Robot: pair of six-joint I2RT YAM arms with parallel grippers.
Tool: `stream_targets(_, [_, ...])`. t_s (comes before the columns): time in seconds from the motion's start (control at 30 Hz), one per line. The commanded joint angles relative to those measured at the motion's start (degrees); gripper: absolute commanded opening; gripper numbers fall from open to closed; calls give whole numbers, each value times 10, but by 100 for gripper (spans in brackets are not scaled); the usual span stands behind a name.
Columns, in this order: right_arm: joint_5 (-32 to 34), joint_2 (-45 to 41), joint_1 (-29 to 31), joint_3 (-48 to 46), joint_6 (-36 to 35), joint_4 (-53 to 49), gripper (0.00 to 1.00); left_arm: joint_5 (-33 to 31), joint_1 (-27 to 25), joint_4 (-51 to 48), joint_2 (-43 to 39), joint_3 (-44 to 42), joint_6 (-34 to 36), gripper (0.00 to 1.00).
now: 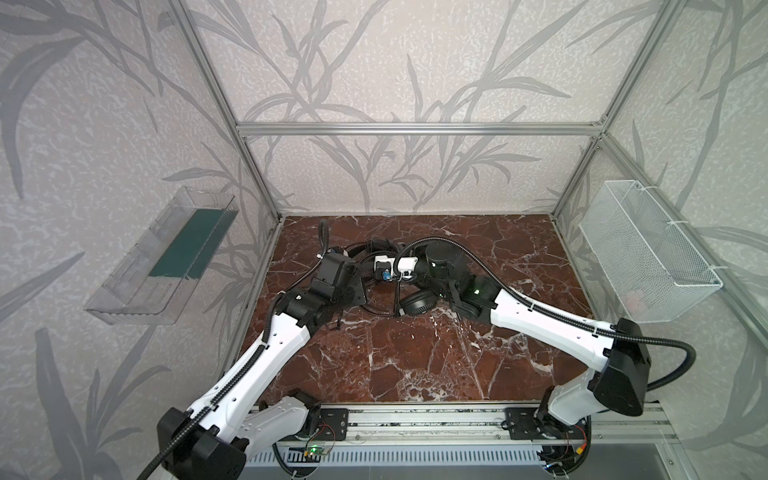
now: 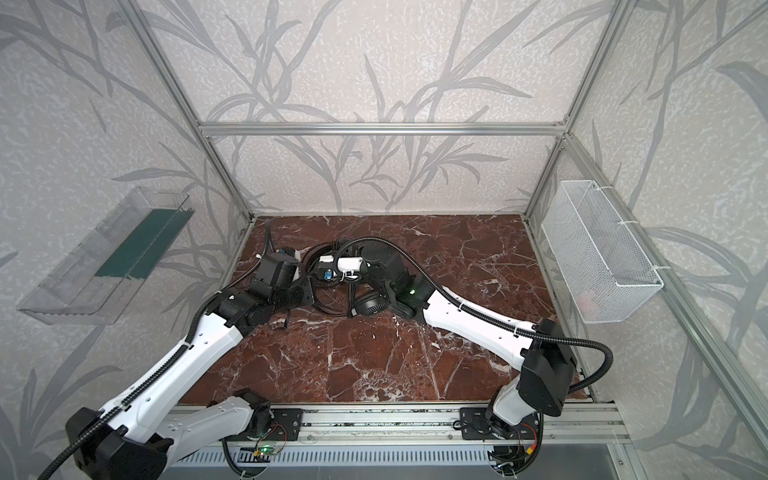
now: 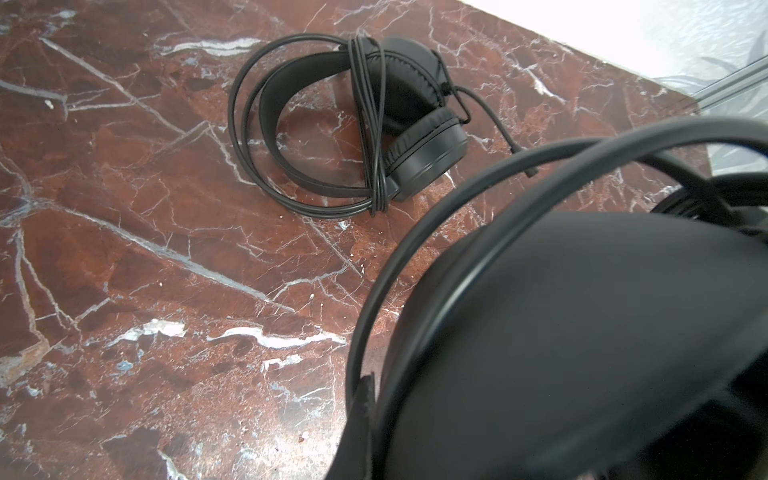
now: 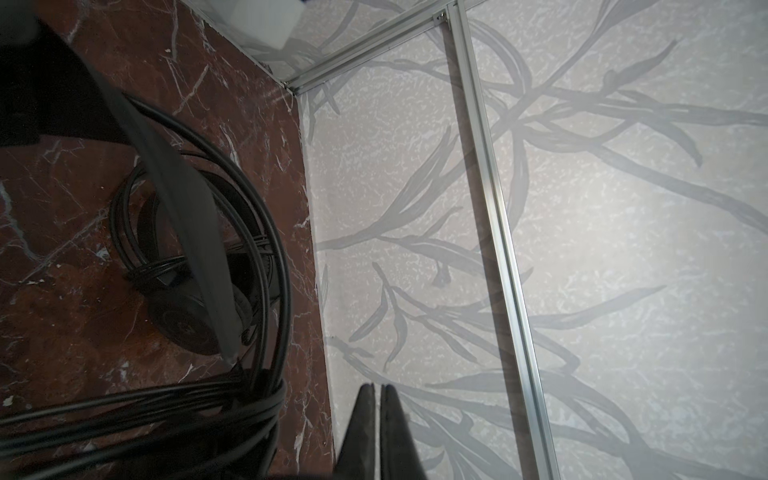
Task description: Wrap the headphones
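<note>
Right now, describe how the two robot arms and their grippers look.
Both arms have glossy white link shells joined by black joint housings. A ribbed black hose runs along each. The right arm shows a small green light near its wrist. The right gripper has thin, dark, tapering fingers. The left gripper's fingers cannot be made out.

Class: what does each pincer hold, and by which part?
Left pincer seems to grip the near headset by its headband wire; right pincer is shut, seemingly on the same headset.

Wrapped headphones [image 3: 374,124] lie flat; second headset [image 3: 582,332] seemingly lifted.
</note>
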Motion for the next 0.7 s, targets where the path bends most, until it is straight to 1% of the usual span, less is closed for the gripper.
stream_targets(0.0, [-6, -5, -21, 37, 13, 62, 0, 30, -8, -37, -15, -15, 50, 0])
stream_targets(0.23, [-20, 6, -37, 37, 1, 68, 0, 51, -10, -47, -35, -20, 64, 0])
stream_targets(0.47, [-23, 14, -43, 37, -20, 83, 0, 66, -14, -59, -35, -19, 73, 0])
stream_targets(0.53, [-24, 12, -45, 37, -23, 80, 4, 68, -15, -62, -35, -19, 74, 0])
stream_targets(0.67, [-34, 6, -53, 35, -13, 63, 7, 68, -16, -70, -37, -17, 76, 0])
